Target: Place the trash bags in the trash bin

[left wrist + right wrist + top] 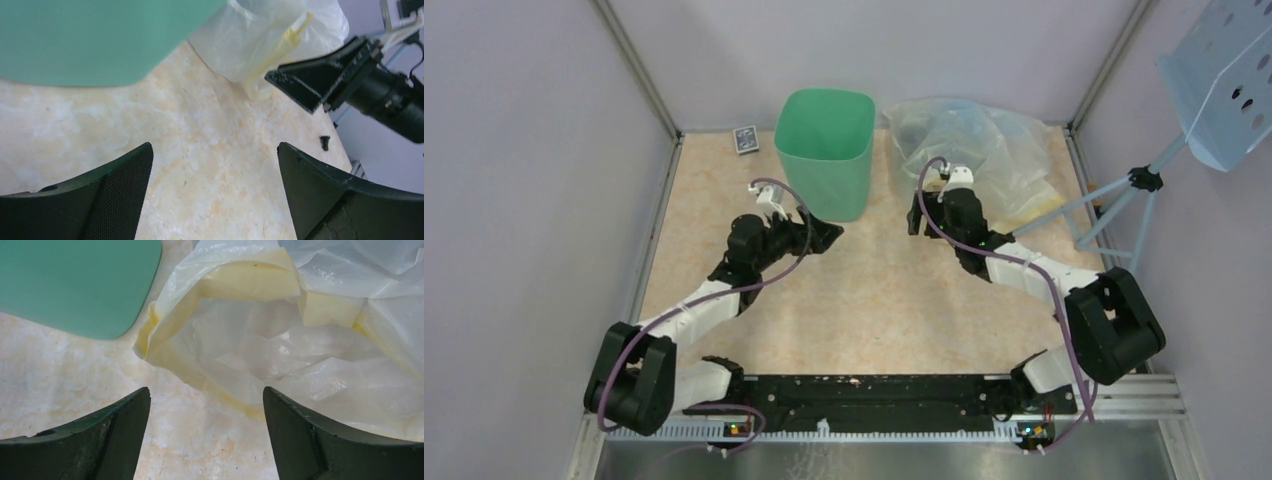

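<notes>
The trash bags are in view. The mint-green trash bin (824, 150) stands upright at the back middle of the table, and its side fills the top left of the left wrist view (90, 40) and the right wrist view (75, 285). My left gripper (829, 236) is well above the table by the bin's near base, open, with only bare table between its fingers (215, 146). My right gripper (916, 215) is to the right of the bin, open and empty (206, 390), with its tips just short of a heap of clear and yellowish plastic bags (280, 340).
The clear and yellowish bag heap (974, 150) fills the back right corner. A small dark box (745, 140) lies left of the bin by the back wall. A blue perforated panel (1224, 70) on a tripod (1124, 200) stands at the right edge. Walls close in three sides.
</notes>
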